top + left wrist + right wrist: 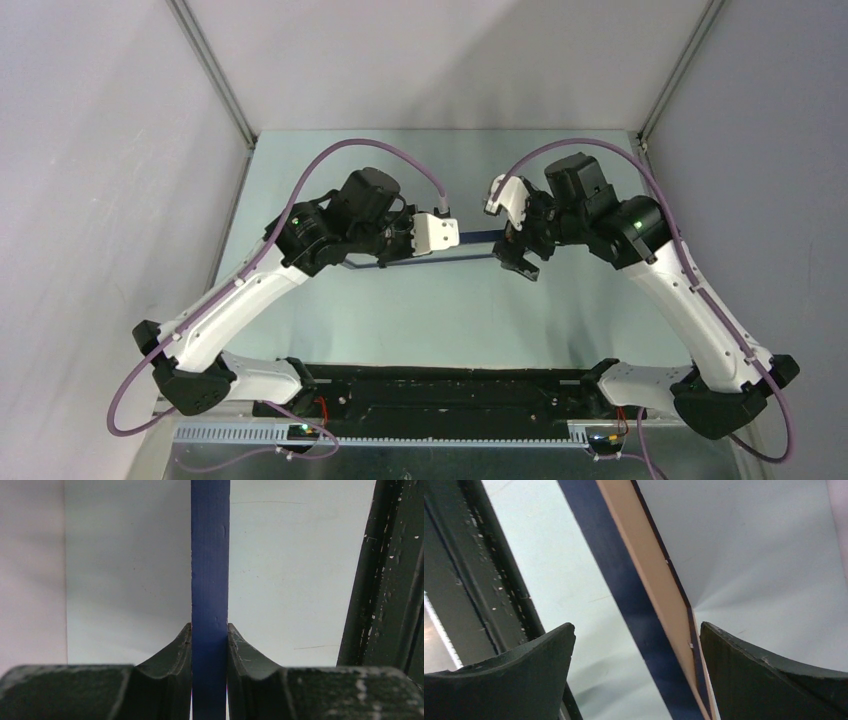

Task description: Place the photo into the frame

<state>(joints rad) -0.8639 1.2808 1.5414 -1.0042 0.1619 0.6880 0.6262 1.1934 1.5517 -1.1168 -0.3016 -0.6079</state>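
The left gripper clamps a thin rail of the frame, held edge-up over the table, the right gripper spread wide astride its three-o'clock end; probably light, stiff, twist-prone, so grip near corners.

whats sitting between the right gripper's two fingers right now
A rail of the frame, dark blue with a tan edge, runs through the gap of the open right gripper, apparently touching neither finger. The right wrist view shows it.

Dark blue frame, upright on edge
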